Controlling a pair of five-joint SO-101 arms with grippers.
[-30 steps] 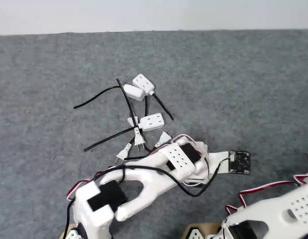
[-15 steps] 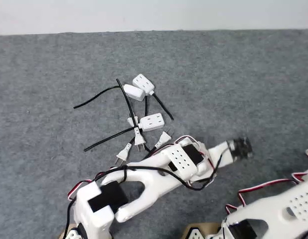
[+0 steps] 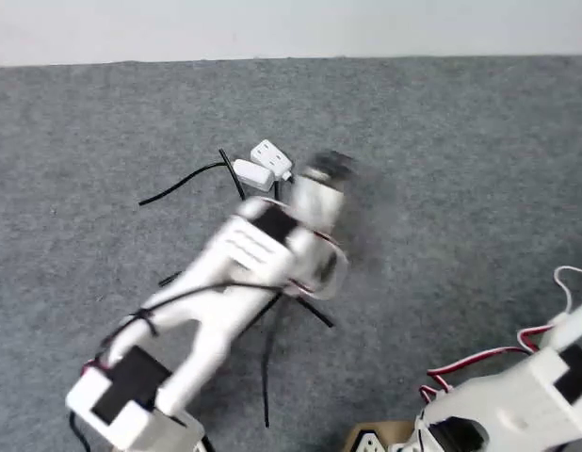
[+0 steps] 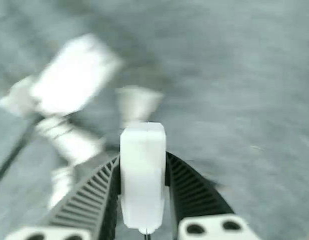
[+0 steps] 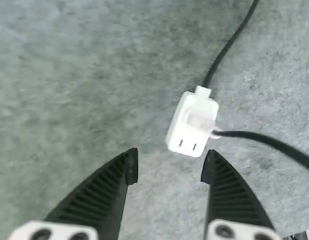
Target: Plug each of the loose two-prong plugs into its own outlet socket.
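Left arm [image 3: 244, 250] now farther up-table than before, left tool [image 4: 142, 157] tight around a white block [image 4: 142, 172]; right tool [image 5: 170, 155] agape.

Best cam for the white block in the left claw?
Left wrist view: the white block is clamped in the left claw, close up. In the high view it can't be told from the left arm. The right wrist view faces a separate socket block.

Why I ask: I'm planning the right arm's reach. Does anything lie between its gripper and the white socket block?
Nothing visible does. In the right wrist view the open right gripper faces the white socket block across bare grey carpet; the block's black cables run off beyond and beside it.
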